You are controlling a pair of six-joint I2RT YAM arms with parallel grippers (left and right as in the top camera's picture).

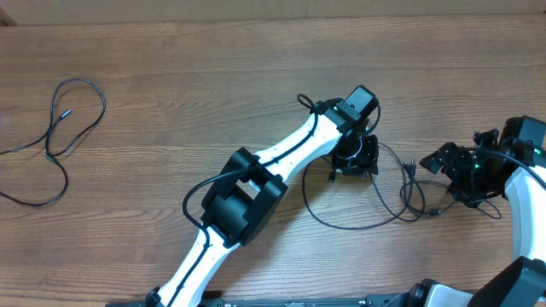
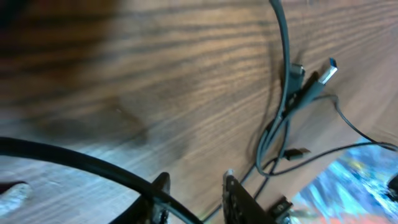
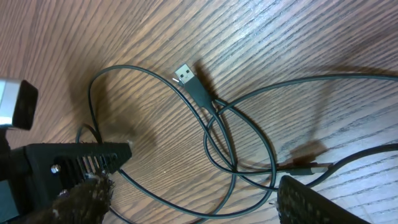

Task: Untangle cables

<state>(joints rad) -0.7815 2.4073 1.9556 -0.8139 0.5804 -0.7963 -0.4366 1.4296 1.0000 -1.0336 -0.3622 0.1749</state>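
While left claw (image 2: 194, 186) sits narrow astride cable (image 2: 74, 163), right claw (image 3: 205, 168) wide above tangle (image 3: 224, 137), well inside table (image 1: 171, 68) edges

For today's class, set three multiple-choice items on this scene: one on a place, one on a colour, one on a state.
1. Where does the lone cable lie?
A under the right arm
B at the table's left end
C under the left arm

2. The plug tip is:
A red
B yellow
C silver

3. The right gripper is:
A open
B shut on a cable
C shut on a plug

Key:
1 B, it loops alone there in the overhead view.
2 C, bare metal shows at the end.
3 A, its jaws stand wide apart.
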